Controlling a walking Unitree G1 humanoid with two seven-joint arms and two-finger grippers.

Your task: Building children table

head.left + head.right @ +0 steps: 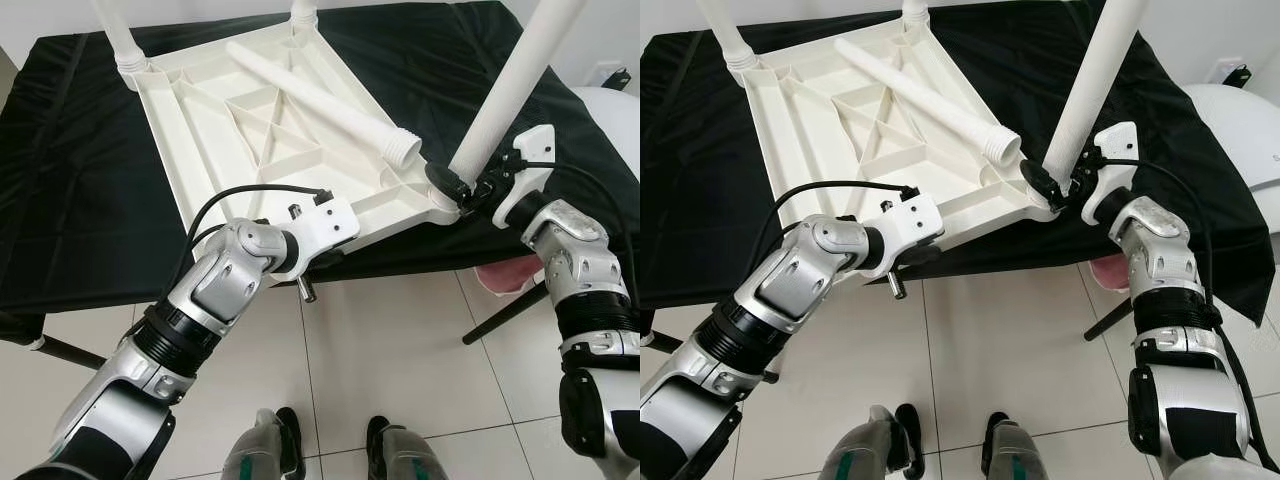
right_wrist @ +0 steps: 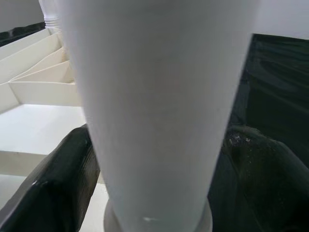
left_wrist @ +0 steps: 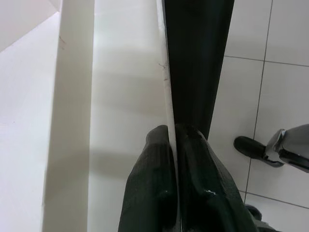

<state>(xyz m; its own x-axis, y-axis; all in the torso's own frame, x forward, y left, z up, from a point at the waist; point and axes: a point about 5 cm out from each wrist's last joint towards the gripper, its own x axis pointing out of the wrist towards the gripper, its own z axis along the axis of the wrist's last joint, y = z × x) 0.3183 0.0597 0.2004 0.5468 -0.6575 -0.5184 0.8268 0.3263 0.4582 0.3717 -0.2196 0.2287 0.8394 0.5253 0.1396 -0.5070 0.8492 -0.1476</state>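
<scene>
Left eye view: white tabletop (image 1: 270, 140) lies upside down on a black-draped work table (image 1: 80, 200), ribs up, two legs screwed in at the far corners. Loose leg (image 1: 320, 100) lies across the ribs, threaded end toward the near right corner. Right gripper (image 1: 462, 186) is clamped around the base of the leg (image 1: 510, 85) standing at that corner. Left gripper (image 3: 173, 145) pinches the tabletop's near edge, fingers (image 3: 149, 188) closed tight on the rim.

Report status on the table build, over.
Left gripper pinching near rim of upturned white tabletop. Right gripper clamped on upright leg at near right corner. Loose leg lying across underside.
</scene>
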